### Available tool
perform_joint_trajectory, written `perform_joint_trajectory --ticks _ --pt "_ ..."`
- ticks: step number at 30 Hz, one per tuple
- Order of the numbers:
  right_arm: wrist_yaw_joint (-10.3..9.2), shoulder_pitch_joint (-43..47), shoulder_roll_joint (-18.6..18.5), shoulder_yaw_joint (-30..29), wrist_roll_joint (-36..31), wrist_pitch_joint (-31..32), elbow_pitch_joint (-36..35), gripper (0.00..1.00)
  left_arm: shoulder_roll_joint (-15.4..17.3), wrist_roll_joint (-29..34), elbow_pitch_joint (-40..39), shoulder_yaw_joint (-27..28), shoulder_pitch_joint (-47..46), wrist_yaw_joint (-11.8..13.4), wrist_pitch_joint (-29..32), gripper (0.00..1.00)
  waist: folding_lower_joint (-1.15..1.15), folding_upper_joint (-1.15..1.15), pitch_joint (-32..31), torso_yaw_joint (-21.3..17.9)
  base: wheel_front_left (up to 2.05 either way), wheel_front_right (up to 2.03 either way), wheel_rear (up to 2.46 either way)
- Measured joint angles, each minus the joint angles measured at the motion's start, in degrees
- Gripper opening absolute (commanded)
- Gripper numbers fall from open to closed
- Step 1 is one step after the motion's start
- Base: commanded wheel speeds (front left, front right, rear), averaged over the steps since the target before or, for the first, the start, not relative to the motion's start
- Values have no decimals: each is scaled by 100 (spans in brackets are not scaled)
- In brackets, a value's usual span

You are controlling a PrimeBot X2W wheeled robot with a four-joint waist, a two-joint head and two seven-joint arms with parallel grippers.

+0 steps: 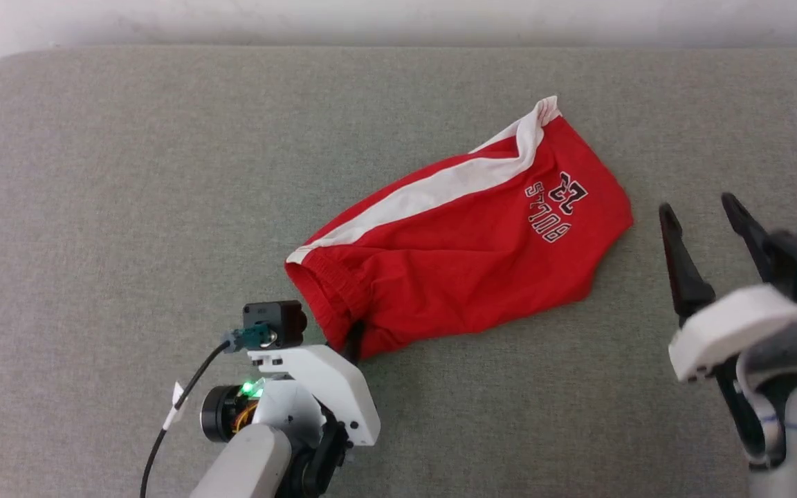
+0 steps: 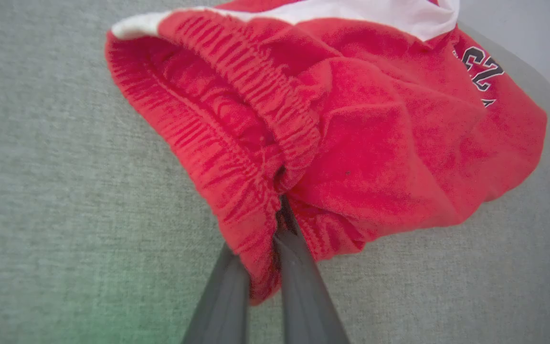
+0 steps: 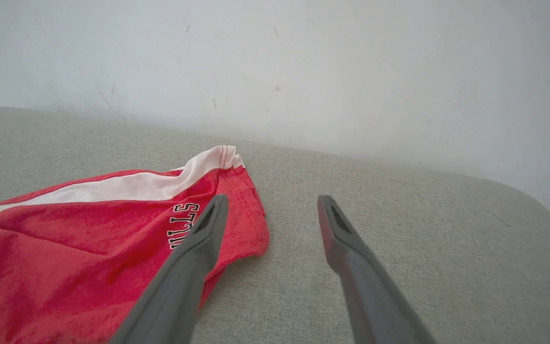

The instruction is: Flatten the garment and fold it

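The shorts (image 1: 461,235) are light, limp cloth. The left pincer (image 2: 280,210) pinches the gathered waistband (image 2: 237,143), probably the firmest hold; the right pincer (image 1: 699,206) stands spread, likely best taking the hem (image 3: 251,210).

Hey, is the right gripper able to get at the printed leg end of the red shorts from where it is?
Probably yes: the right gripper stands open beside the shorts, with bare grey surface between them.
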Motion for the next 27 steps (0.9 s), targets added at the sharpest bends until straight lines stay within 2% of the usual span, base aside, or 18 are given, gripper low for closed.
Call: perform_joint_trajectory --ticks 10,15,19,23,24,25,26,27 --pt "0 -1438 -904 394 240 1853 984 100 -102 16 -214 -180 -224 -160 -147 0 1 0 399 208 0 0 0" --pt "0 -1857 -1294 746 375 2260 1469 100 -176 51 -265 -269 -381 -258 -240 0 1 0 644 365 0 0 0" --pt "0 -2051 -1429 1028 588 2434 1679 100 -238 51 -280 -328 -473 -316 -294 0 1 0 805 515 0 0 0" --pt "0 -2179 -1458 1034 731 2553 1851 100 -313 48 -286 -386 -528 -361 -324 0 1 0 912 666 0 0 0" --pt "0 -2208 -1447 988 750 2588 1887 49 -330 47 -285 -397 -533 -367 -339 0 0 0 930 698 0 0 0" --pt "0 -2238 -1437 949 761 2590 1912 30 -345 47 -283 -407 -543 -368 -345 0 0 0 945 728 0 0 0" --pt "0 -2260 -1402 892 772 2587 1933 0 -364 46 -283 -413 -548 -368 -346 0 1 0 958 754 0 0 0" --pt "0 -2272 -1357 847 773 2587 1960 0 -376 45 -280 -419 -554 -371 -353 0 1 0 967 776 0 0 0"
